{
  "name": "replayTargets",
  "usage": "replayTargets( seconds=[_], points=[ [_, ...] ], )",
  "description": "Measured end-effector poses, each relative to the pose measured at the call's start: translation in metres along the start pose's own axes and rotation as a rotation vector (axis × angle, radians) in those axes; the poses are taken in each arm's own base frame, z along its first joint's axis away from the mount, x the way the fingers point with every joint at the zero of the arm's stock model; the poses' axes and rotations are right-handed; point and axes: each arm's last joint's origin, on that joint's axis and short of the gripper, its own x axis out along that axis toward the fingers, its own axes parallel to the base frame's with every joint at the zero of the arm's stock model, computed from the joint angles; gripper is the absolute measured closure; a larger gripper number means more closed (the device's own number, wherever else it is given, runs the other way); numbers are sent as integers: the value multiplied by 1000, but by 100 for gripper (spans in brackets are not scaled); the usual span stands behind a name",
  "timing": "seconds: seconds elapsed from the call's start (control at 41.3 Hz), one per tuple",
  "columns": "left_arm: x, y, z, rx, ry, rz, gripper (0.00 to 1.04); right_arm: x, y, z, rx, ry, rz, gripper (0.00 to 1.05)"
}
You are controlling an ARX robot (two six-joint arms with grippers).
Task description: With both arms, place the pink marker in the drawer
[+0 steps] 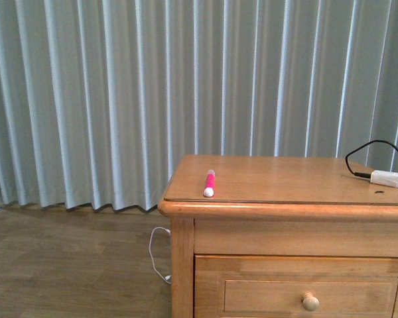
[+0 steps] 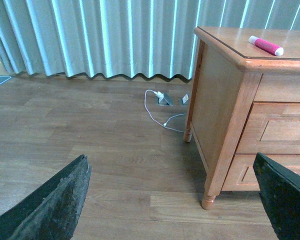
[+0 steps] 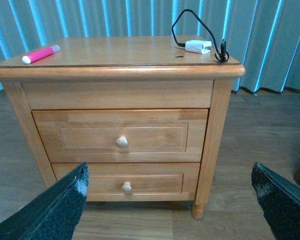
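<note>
Facing a dresser (image 1: 285, 180) on a wood floor (image 2: 90, 130), curtain (image 1: 86, 99) behind. Upper drawer (image 3: 90, 136) shut flush, knob (image 3: 121, 142) centred; lower drawer (image 3: 157, 182) beneath, also shut. On the top, far right: white corded plug (image 1: 387, 177), well apart from the job. On the top, near left corner, just back from the front edge: marker (image 1: 209, 183), lying flat, long axis running near to far with a slight lean, white end toward the near edge. Left gripper (image 2: 170, 160): spread wide, empty, out over the floor to the left of the dresser, looking at its left side, with the marker ahead on that same corner. Right gripper (image 3: 169, 167): likewise wide and empty, squared up to the dresser front, knob near straight ahead. No contact with anything. Judged: left arm nearer the marker, right arm better set for the knob, so pull with right, pick with left. For the pick, best to close across the barrel, one finger left of it and one right, coming down from above. Marker not yet in drawer.
</note>
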Motion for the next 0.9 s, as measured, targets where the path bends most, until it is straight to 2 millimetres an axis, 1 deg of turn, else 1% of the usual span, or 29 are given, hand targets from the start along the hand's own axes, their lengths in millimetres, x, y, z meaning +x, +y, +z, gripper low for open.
replayTargets(
  seconds=[0.751, 0.775, 0.824, 0.848, 0.896],
  points=[
    [0, 0, 0, 0, 0, 0, 6, 0, 0, 0, 2, 7, 6, 9],
    [0, 0, 0, 0, 0, 0, 6, 0, 0, -1, 10, 65, 45, 9],
    [0, 0, 0, 0, 0, 0, 6, 2, 2, 0, 38, 234, 102, 9],
    [0, 0, 0, 0, 0, -1, 6, 5, 3, -1, 44, 282, 111, 9],
    [0, 0, 0, 0, 0, 0, 6, 12, 4, -3, 51, 325, 123, 9]
  ],
)
